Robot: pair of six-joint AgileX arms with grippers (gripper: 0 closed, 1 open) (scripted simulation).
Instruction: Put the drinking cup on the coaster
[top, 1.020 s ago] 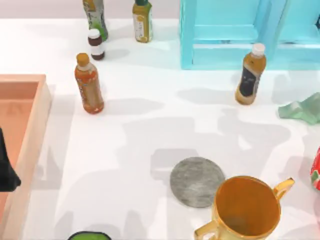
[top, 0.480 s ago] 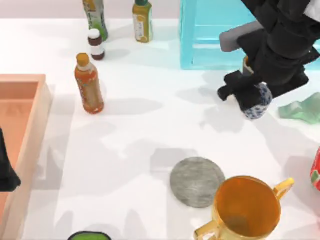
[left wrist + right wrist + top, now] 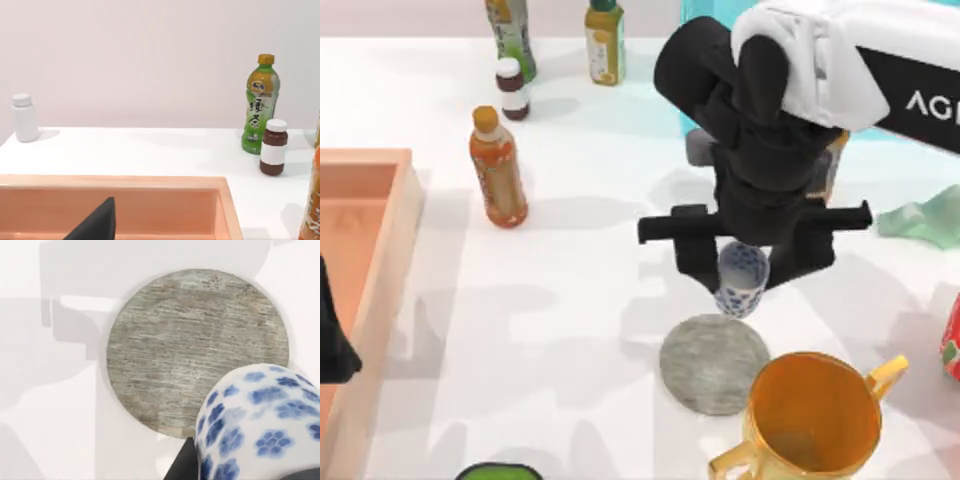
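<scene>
Right gripper (image 3: pixel 740 268) is clamped on the drinking cup (image 3: pixel 740 280), held off the table. The coaster (image 3: pixel 714 362) lies just below and nearer the front edge, beside the orange two-handled cup (image 3: pixel 813 418). Recommended: centre the tumbler over the disc, keep it upright, lower gently, clear of that cup. Right arm reaches in from the right, wrist pointing down. Left arm sits parked over the wooden tray (image 3: pixel 365 260), far left.

The top view looks down at a slant on the table (image 3: pixel 580 300). The right wrist view hangs close above the coaster (image 3: pixel 197 347), which the top view shares. The left wrist view faces level across the table toward the wall.
</scene>
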